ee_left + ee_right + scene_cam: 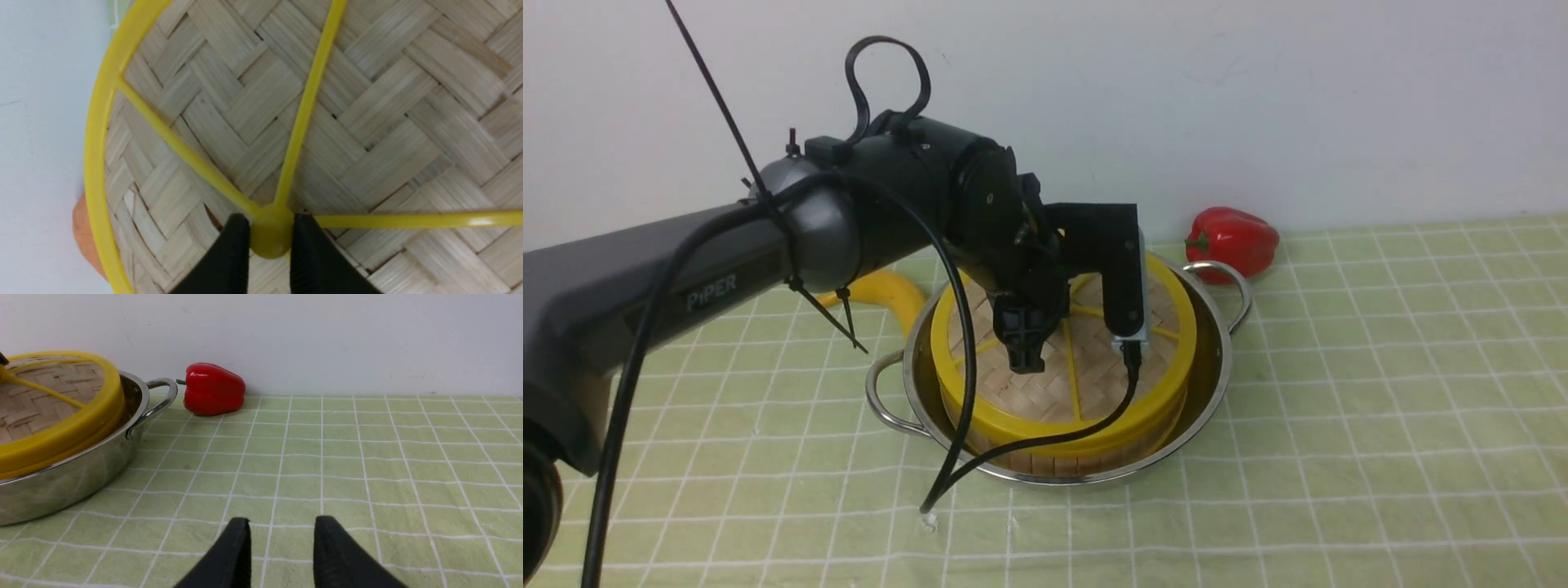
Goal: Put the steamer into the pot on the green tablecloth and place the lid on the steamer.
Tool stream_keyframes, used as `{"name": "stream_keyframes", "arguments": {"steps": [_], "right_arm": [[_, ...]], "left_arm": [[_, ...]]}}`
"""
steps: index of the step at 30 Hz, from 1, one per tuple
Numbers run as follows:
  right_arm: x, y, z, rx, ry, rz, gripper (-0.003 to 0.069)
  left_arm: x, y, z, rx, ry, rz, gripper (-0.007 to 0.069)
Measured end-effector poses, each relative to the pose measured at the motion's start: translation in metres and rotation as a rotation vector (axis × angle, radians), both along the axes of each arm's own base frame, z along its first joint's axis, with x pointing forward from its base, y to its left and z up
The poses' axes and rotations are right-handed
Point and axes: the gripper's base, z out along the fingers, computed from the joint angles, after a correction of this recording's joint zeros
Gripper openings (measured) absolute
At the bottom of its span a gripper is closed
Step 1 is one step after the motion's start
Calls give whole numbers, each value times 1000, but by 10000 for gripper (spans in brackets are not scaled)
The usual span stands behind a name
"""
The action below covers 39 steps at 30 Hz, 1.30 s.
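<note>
Left wrist view shows your left gripper (271,237) clenched on the flat woven-bamboo lid (367,102)'s yellow hub; seat it level on the yellow-rimmed bamboo steamer (1086,453) before letting go.

Yellow-rimmed woven lid (1068,384), green grid-checked tablecloth (1380,408).

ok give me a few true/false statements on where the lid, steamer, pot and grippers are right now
1. The lid sits on the steamer inside the pot. True.
2. The left gripper has its fingers either side of the lid's centre hub. True.
3. The right gripper holds the red pepper. False: it is open and empty over the green tablecloth.
4. The pot lies overturned. False: it stands upright.
</note>
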Motion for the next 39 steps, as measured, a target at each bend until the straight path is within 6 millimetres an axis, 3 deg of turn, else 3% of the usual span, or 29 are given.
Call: {"name": "stream_keyframes", "arguments": {"steps": [6, 9, 11, 12, 13, 14, 16, 17, 19, 21, 23, 25, 29, 34, 39], "right_arm": [[0, 0, 0, 0, 0, 0, 240], [0, 0, 0, 0, 0, 0, 240], [0, 0, 0, 0, 0, 0, 240], [0, 0, 0, 0, 0, 0, 240], [0, 0, 0, 0, 0, 0, 240], [0, 0, 0, 0, 0, 0, 240], [0, 0, 0, 0, 0, 0, 240], [0, 0, 0, 0, 0, 0, 240], [0, 0, 0, 0, 0, 0, 240], [0, 0, 0, 0, 0, 0, 240], [0, 0, 0, 0, 0, 0, 240], [0, 0, 0, 0, 0, 0, 240], [0, 0, 0, 0, 0, 0, 240], [0, 0, 0, 0, 0, 0, 240], [0, 0, 0, 0, -1, -1, 240]], "left_arm": [[-2, 1, 8, -26, -3, 36, 288], [-10, 6, 30, -63, -11, 87, 442], [-18, 12, 53, -100, -38, 138, 497], [-25, 18, 73, -148, -72, 191, 517], [-25, 18, 73, -148, -72, 191, 517], [-37, 26, 103, -228, -124, 273, 511], [-51, 36, 133, -344, -170, 372, 450], [-53, 37, 137, -359, -174, 383, 450], [-79, 53, 178, -570, -203, 535, 253], [-96, 63, 199, -700, -201, 626, 104], [-111, 72, 216, -796, -209, 677, 13], [-124, 80, 230, -869, -222, 705, -20], [-140, 89, 245, -931, -243, 711, -23], [-144, 92, 248, -933, -256, 710, -20], [-147, 116, 216, -836, -187, 845, -11]]}}
